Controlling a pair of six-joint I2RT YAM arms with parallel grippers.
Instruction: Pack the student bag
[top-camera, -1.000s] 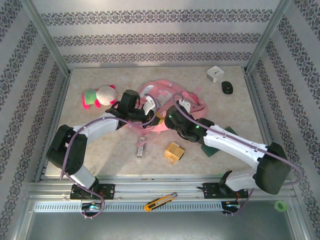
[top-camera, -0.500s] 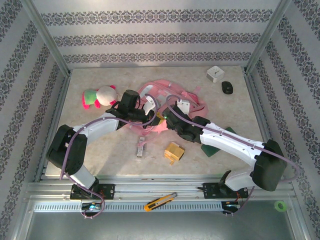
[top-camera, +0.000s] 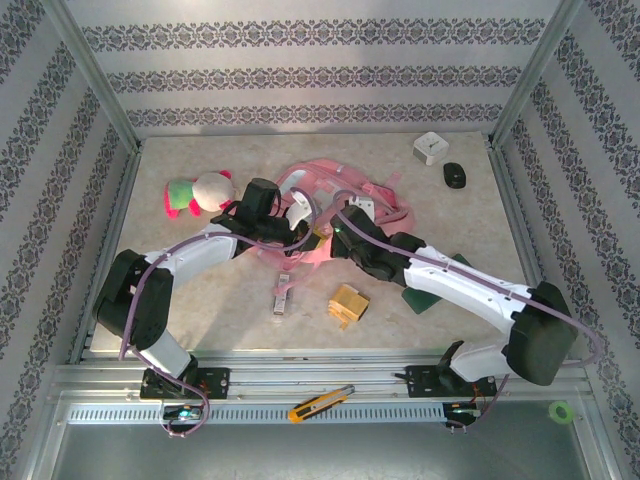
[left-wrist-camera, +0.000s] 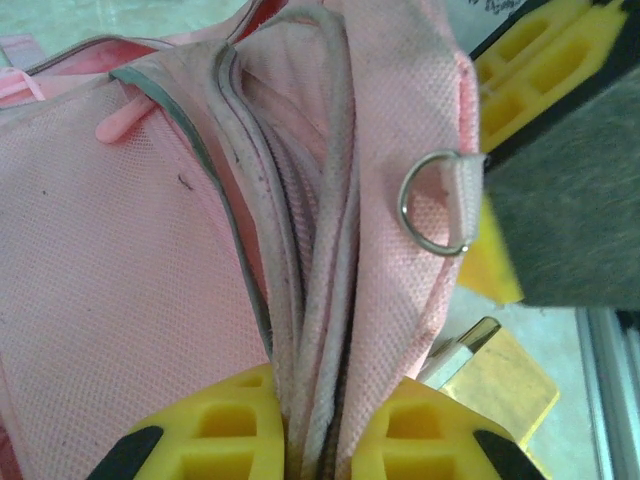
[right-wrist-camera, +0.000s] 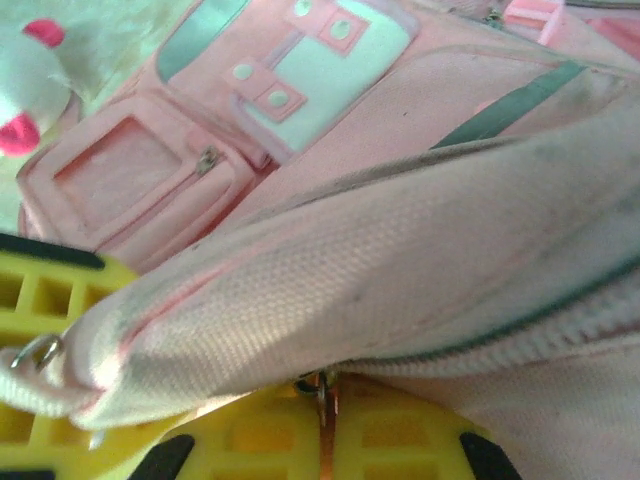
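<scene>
The student bag (top-camera: 335, 195) lies flat at mid-table, pink with white patches and zipped front pockets (right-wrist-camera: 150, 170). My left gripper (top-camera: 298, 222) is at its near edge; in the left wrist view its yellow fingers (left-wrist-camera: 215, 430) are shut on a bunched fold of the bag's pink fabric (left-wrist-camera: 330, 250), beside a metal D-ring (left-wrist-camera: 435, 200). My right gripper (top-camera: 326, 233) sits just right of it. In the right wrist view the right gripper (right-wrist-camera: 322, 430) is shut on a thin metal zipper pull (right-wrist-camera: 322, 388) under the bag's zipper edge (right-wrist-camera: 400, 260).
A pink, green and white plush toy (top-camera: 195, 192) lies left of the bag. A white cube (top-camera: 430, 148) and a black mouse (top-camera: 455, 175) sit at the back right. Near the front are a small metal item (top-camera: 282, 295), a tan block (top-camera: 348, 303) and a green book (top-camera: 435, 285).
The right gripper has turned a little and closed on the zipper pull. The left gripper has kept its hold.
</scene>
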